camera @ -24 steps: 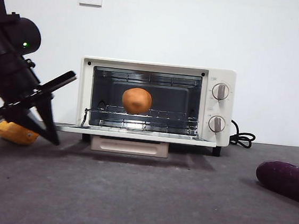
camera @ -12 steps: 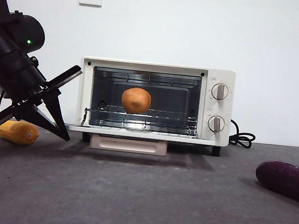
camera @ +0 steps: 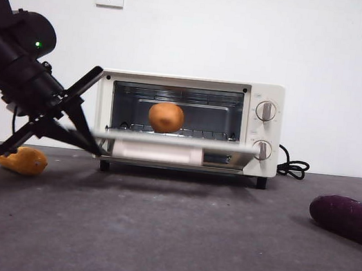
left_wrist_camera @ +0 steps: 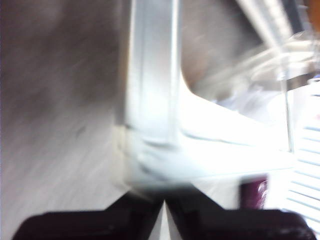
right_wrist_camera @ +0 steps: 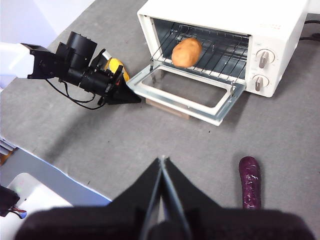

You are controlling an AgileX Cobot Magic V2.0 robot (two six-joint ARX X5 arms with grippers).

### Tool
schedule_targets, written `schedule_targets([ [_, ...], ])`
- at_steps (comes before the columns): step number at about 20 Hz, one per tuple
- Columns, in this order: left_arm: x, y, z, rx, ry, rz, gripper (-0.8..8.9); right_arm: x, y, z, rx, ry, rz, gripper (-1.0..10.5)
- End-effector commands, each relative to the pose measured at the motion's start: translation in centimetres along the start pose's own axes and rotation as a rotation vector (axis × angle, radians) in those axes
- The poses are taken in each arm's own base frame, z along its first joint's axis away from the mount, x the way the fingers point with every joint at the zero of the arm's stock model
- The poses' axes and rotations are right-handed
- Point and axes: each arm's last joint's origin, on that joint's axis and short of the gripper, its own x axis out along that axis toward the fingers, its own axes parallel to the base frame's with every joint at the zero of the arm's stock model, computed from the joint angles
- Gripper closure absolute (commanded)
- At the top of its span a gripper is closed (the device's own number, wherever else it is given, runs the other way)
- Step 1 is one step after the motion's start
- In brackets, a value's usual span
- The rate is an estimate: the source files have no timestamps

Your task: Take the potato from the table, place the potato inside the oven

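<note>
Left gripper (camera: 86,109): jaws shut, at door (camera: 173,149) corner, 9 o'clock of oven (camera: 189,123). Potato (camera: 166,117): round, smooth, orange-brown, on rack (right_wrist_camera: 210,50).

The oven (camera: 189,123) mouth is half barred: its door (camera: 173,144) hangs partway up, with the left tool (camera: 93,142) wedged at the door's left corner. Above the door edge a gap leads to the potato (camera: 166,117) on the rack. The worktop (camera: 171,231) in front lies open, except the purple vegetable (camera: 346,219) at the right and the yellow one (camera: 23,160) at the left.
</note>
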Motion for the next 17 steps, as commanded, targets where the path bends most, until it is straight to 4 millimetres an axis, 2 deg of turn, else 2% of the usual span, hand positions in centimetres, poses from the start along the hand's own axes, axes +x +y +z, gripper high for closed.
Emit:
schedule_targets([
  [1, -0.5, -1.1, 1.7, 0.027, -0.13, -0.065, 8.2, 0.1, -0.1, -0.3, 0.007, 0.023, -0.008, 9.5],
  [11, -1.5, -2.8, 2.7, 0.006, -0.234, -0.191, 8.2, 0.1, -0.1, -0.3, 0.006, 0.023, -0.008, 9.5],
  [17, -2.5, -4.8, 3.9, 0.009, -0.304, -0.268, 8.2, 0.1, -0.1, -0.3, 0.006, 0.022, -0.008, 9.5],
])
